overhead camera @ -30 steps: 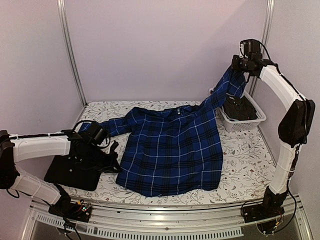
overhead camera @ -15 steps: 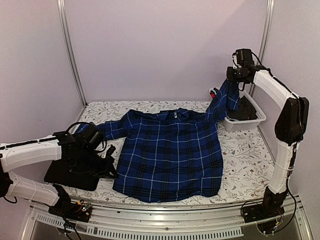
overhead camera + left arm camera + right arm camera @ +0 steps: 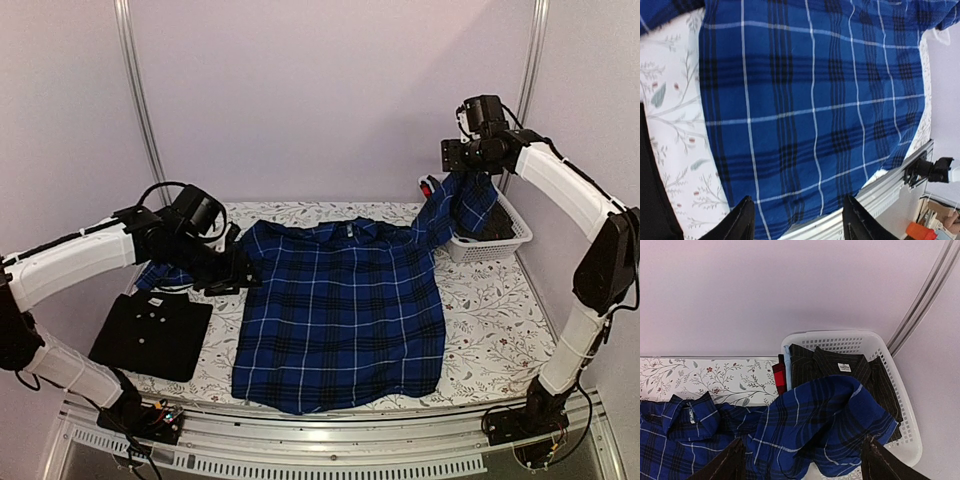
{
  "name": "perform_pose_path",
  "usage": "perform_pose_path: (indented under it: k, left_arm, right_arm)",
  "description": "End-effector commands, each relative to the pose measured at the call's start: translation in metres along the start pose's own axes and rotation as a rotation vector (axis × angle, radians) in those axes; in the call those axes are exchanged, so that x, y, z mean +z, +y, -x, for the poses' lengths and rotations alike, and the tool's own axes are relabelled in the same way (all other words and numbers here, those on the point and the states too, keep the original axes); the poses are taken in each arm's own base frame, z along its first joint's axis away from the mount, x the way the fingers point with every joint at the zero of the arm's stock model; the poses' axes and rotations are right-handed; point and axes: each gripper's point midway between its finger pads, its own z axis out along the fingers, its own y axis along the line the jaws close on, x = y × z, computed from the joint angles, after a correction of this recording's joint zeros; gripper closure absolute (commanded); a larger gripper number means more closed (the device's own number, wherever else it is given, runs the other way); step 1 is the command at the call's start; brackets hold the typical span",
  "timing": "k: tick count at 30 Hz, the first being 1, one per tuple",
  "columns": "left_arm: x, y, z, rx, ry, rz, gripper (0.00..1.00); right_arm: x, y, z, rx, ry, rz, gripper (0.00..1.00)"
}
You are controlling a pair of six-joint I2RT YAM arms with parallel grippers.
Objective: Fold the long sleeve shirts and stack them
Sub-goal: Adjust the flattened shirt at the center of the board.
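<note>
Both claws have let go: your left gripper (image 3: 797, 202) and right gripper (image 3: 802, 442) gape empty. Watch the plaid shirt (image 3: 340, 310): its sleeve (image 3: 830, 410) drapes over the far-right basket (image 3: 840, 335) and could snag.

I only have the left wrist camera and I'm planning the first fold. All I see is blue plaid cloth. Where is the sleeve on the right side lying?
Observer: The blue plaid shirt lies spread on the table. Its right-hand sleeve is draped over the rim of the white basket at the far right corner.
Operator: Is the right gripper gripping it?
Observer: No. The right gripper is open above that sleeve, with nothing between its fingers.
Operator: And the black strip at my left edge?
Observer: That is the black shirt, folded flat at the near left. It sits beside the plaid shirt and does not touch it.
</note>
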Motion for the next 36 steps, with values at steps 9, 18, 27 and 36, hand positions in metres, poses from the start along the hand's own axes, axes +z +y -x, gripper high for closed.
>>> perform_pose_path:
  k: [9, 18, 27, 36]
  left_arm:
    - [0.065, -0.039, 0.156, 0.099, -0.258, -0.075, 0.42]
    - [0.160, -0.044, 0.221, 0.067, -0.293, -0.072, 0.44]
    - [0.219, -0.046, 0.245, 0.048, -0.267, -0.100, 0.44]
    - [0.250, -0.048, 0.248, 0.005, -0.236, -0.136, 0.54]
  right_arm:
    - [-0.001, 0.119, -0.061, 0.016, 0.097, 0.396, 0.32]
    - [0.058, 0.176, -0.119, 0.084, 0.205, 0.583, 0.43]
    - [0.102, 0.203, -0.166, 0.125, 0.296, 0.637, 0.40]
    - [0.132, 0.218, -0.178, 0.171, 0.326, 0.658, 0.40]
